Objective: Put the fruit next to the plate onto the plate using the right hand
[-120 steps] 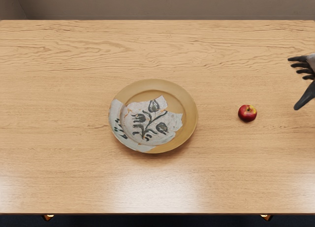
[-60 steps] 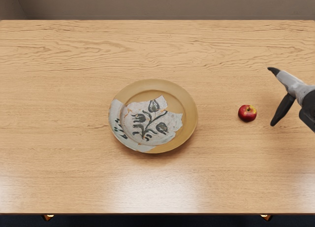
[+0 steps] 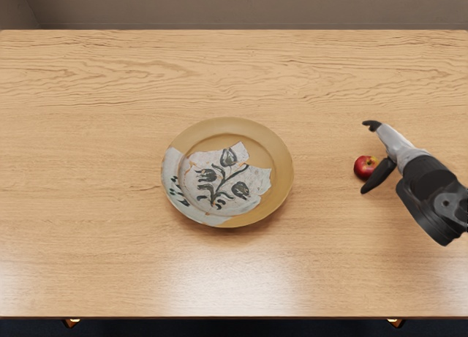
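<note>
Right hand [image 3: 397, 156], fingers spread and holding nothing, sits just beside the apple [image 3: 365, 166], which lies on the table [image 3: 110, 96] right of the plate [image 3: 280, 156].

One wooden worktop [image 3: 110, 96] carries one ochre plate [image 3: 274, 158] with a painted leaf pattern. One red apple [image 3: 365, 165] lies to the right of the plate. One robot hand, the right hand [image 3: 395, 150], shows farther right of the plate.
</note>
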